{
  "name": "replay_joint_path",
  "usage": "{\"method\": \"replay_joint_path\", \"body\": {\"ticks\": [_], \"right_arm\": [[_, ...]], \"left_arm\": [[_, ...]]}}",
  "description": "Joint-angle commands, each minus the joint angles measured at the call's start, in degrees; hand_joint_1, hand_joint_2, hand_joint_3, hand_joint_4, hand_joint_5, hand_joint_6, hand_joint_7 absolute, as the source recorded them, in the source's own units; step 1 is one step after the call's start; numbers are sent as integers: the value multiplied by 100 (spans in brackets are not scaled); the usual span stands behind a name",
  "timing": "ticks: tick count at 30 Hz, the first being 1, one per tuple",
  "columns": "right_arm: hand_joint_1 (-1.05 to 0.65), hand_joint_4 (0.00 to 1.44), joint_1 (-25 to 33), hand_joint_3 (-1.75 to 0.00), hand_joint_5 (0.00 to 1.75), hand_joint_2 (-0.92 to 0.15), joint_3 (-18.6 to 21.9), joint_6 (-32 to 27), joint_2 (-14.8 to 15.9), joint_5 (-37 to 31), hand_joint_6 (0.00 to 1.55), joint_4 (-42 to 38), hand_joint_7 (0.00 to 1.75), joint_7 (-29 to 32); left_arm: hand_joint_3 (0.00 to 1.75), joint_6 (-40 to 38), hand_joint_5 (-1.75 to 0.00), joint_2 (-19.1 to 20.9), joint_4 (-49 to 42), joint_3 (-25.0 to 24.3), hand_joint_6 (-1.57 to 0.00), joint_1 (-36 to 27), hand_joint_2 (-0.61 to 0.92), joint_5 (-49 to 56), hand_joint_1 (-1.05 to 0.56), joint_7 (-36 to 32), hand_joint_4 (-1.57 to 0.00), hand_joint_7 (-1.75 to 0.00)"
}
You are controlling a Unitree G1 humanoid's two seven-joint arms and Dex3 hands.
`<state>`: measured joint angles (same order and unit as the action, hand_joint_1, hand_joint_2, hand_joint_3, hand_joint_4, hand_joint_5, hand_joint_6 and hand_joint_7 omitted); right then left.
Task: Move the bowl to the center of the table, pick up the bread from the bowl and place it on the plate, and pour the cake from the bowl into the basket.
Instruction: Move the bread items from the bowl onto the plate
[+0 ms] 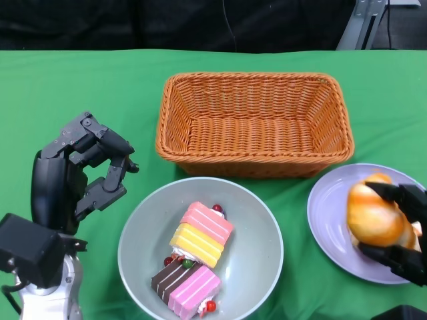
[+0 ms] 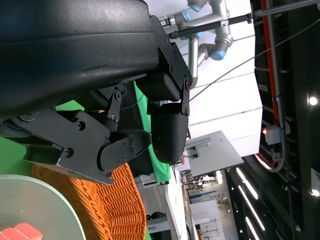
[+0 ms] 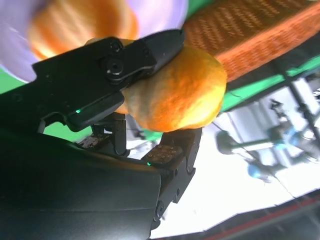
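Head view is showing the right hand [image 1: 399,230] gripping the bread [image 1: 375,217] over the lilac plate [image 1: 331,223], its fingers [image 3: 131,59] clamping the roll from both sides. Beside the curled, empty fingers of the left hand [image 1: 83,170], the grey-green bowl [image 1: 257,223] is sitting on the green counter [image 1: 60,87], holding striped cake slices [image 1: 201,233]. Beyond both hands, the wicker basket [image 1: 253,123] is standing.
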<state>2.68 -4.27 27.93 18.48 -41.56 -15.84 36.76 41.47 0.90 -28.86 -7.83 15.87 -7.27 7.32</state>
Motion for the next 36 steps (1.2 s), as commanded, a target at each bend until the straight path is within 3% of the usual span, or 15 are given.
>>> {"method": "replay_joint_path", "body": {"ticks": [1,10,28,36], "right_arm": [[-8,82,-125,-1,127,-90,-27,67,148,-1,105,-418,39,182],[-8,79,-518,-1,133,-92,-208,119,278,-118,108,-1257,34,563],[-7,84,-890,0,115,-90,-429,46,338,-127,113,-1881,22,771],[-9,80,-989,-1,126,-92,-550,-35,374,-119,114,-2014,19,772]], "left_arm": [[88,-69,-155,46,93,-36,-76,-39,70,-2,-6,-52,-76,-138],[87,5,-156,47,81,-34,-75,-32,70,4,-5,-21,-76,-139],[83,58,-158,91,27,-67,-75,-59,73,12,-5,-34,-76,-140],[84,101,-157,94,-32,-59,-75,-51,71,38,-6,-45,-77,-140]]}}
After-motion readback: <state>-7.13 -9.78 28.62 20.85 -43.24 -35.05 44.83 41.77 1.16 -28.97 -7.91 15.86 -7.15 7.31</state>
